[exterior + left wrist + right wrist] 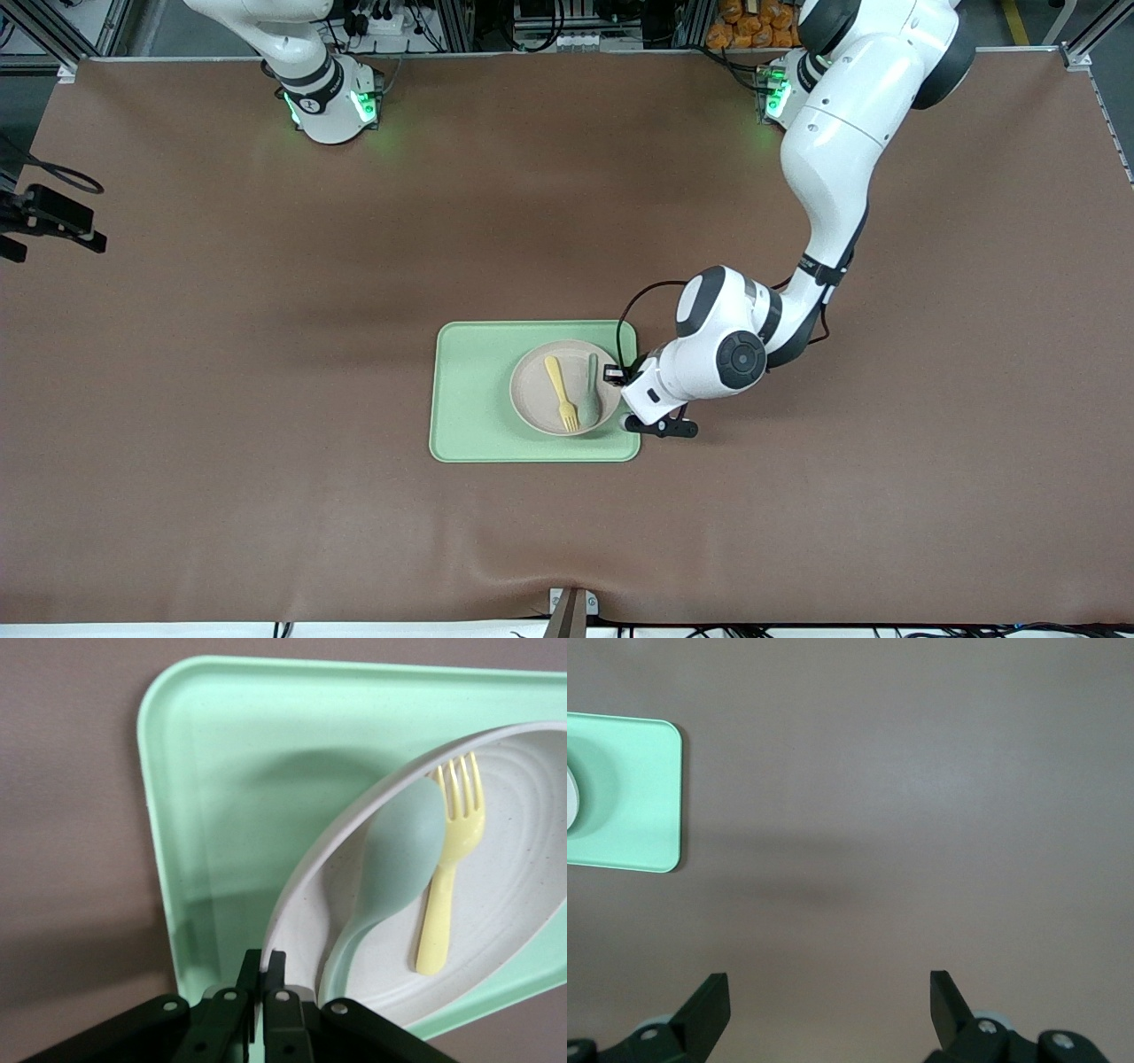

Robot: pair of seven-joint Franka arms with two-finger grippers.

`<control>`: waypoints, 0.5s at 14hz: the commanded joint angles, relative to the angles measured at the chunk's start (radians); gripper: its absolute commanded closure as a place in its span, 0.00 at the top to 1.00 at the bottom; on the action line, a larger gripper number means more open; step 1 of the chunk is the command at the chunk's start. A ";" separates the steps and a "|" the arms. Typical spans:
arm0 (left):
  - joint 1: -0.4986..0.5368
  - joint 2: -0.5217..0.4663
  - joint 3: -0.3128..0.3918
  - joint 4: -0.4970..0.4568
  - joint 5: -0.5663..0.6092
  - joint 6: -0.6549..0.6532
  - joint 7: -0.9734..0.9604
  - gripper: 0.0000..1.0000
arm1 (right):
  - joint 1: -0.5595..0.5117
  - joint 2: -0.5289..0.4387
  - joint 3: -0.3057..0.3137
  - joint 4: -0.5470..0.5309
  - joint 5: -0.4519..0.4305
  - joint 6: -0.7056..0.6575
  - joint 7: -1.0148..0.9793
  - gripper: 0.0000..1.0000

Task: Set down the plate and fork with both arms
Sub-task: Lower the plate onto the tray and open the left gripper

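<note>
A: Right, where do things stand? The left gripper point(263, 979) has its jaws pinched tight on the rim of the plate point(540, 390), at the edge toward the left arm's end of the table.

B: And the plate sits on the green tray point(469, 416), with the fork point(561, 394) lying across it beside a grey-green spoon point(590, 394). In the left wrist view the plate point(496, 930) looks tilted against the tray point(221, 797), though I can't tell whether the gripped edge is actually off the surface.

A: So the step in hand, I'd judge, is shifting the plate along the tray — with two loose utensils riding on it.

B: That's the catch. A one-sided rim pinch can tip the plate. Keep it as level as possible, move slowly, and avoid any wrist roll, or the fork point(447, 864) and spoon point(390, 868) could slide off.

A: What about the right gripper point(830, 1005)?

B: Its jaws stand wide with nothing between them, over bare table point(921, 815) toward the right arm's end, the tray's corner point(647, 797) just in its sight. That arm is moving. I'd bring it in for the fork only once the plate is released and steady — reaching in sooner risks crowding the left arm.
</note>
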 commanded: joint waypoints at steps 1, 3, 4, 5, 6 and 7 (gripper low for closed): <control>-0.021 0.032 0.003 0.032 -0.020 0.032 -0.012 0.00 | -0.017 -0.003 0.014 0.002 0.016 0.002 -0.002 1.00; -0.029 0.040 0.003 0.032 -0.020 0.040 -0.012 0.00 | -0.011 -0.002 0.016 0.002 0.016 0.000 -0.002 1.00; -0.035 0.045 0.003 0.032 -0.020 0.042 -0.012 0.00 | -0.009 0.006 0.016 0.003 0.016 -0.001 -0.002 1.00; -0.038 0.049 0.003 0.032 -0.020 0.057 -0.015 0.00 | -0.002 0.024 0.019 0.008 0.015 0.002 -0.003 1.00; -0.038 0.051 0.003 0.032 -0.020 0.074 -0.019 0.00 | 0.003 0.049 0.019 0.009 0.016 0.002 -0.003 1.00; -0.038 0.051 0.003 0.031 -0.020 0.081 -0.028 0.07 | 0.004 0.069 0.020 0.009 0.016 0.002 -0.003 1.00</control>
